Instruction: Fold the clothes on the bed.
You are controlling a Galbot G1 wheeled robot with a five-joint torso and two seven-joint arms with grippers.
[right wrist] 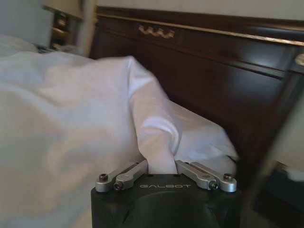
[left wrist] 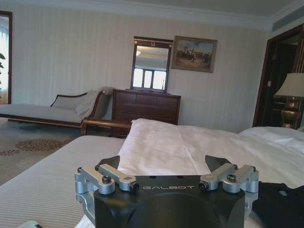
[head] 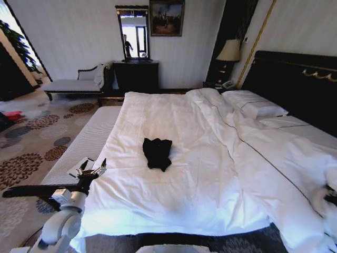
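Black T-shirt (head: pixel 157 153) bunched mid-bed (head: pixel 174 211) on the white sheet, narrow and crumpled, lettering not visible. Not yet flattened, so fold barely begun by the look of it.

Left gripper (head: pixel 92 167) low at the near-left bed edge, short of the shirt, fingers spread wide, holding nothing. Shirt corner dark in left wrist view (left wrist: pixel 280 202), just beside the gripper.

Right gripper (right wrist: pixel 161 168) over by the duvet (right wrist: pixel 71 118) near the headboard (right wrist: pixel 199 71), well apart from the shirt. Fingers closed at a duvet fold; pinched or merely touching, cannot tell.

Risks:
- Duvet dragged if right arm retracts while snagged.
- Sheet pinched along with shirt fabric on a low left approach.
- Bunched layers grabbed together, giving a lopsided fold.
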